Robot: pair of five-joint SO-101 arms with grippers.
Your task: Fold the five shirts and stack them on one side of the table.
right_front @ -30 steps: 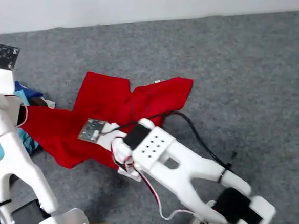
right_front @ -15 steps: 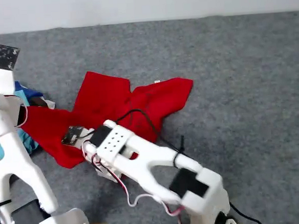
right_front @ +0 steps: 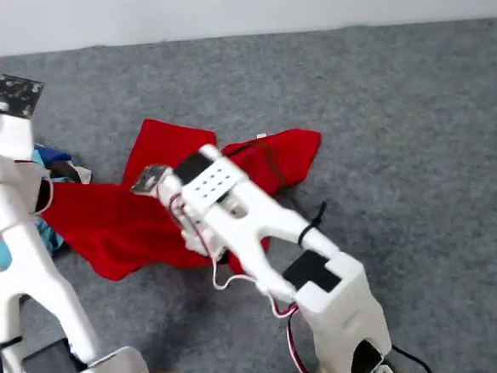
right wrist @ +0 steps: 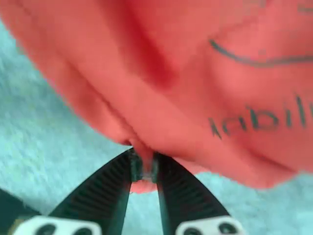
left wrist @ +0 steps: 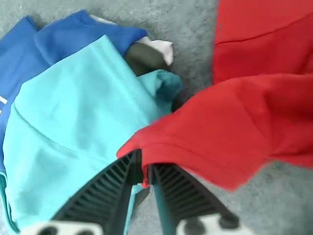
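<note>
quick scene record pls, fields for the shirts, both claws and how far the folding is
surface: grey table
red shirt: spread rumpled on the table, not folded
left claw: shut on an edge of the red shirt, next to the pile
right claw: shut on a bunched edge of the red shirt
turquoise shirt: in the pile at the left edge of the high view
blue shirt: same pile, partly under the turquoise shirt
folding: red shirt not yet done
</note>
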